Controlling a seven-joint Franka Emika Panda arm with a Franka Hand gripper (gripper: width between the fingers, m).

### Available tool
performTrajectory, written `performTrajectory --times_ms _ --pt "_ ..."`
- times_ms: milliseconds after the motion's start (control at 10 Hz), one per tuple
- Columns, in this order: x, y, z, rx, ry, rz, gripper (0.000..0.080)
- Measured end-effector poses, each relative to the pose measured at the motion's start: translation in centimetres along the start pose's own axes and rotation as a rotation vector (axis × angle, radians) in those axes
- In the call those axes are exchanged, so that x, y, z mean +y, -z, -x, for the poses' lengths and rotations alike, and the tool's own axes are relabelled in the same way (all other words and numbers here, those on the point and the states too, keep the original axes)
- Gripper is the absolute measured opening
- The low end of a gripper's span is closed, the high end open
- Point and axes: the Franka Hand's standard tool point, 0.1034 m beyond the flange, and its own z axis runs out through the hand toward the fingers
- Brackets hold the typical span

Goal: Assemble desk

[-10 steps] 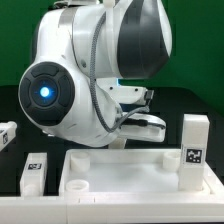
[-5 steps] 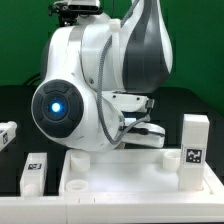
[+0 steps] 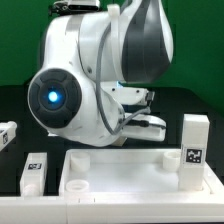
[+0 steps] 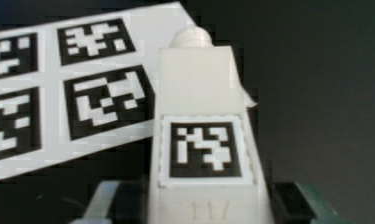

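Hand (image 4: 202, 206) points more sideways than down, astride a tagged leg (image 4: 202, 100) by the marker board (image 4: 59, 70); whether clamped, I cannot tell.

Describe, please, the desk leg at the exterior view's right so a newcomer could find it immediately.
Find the wide white tabletop in front of the arm. At its end on the exterior view's right stands the leg, upright and taller than the lower leg at the other end.

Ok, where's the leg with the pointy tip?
In the wrist view, the leg lies on the table beside the marker board, its tagged end between the jaws of the gripper.
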Motion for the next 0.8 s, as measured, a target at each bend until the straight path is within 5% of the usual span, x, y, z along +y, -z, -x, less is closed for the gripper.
performTrajectory --times_ms 400,500,800 --pt "-2.0 9.1 5.4 0.153 0.085 -0.025 0.0282" --pt "-2.3 9.4 4.2 0.261 0.085 -0.034 0.0282" --pt "-2.6 10.6 4.6 0.477 0.112 -0.047 0.0284"
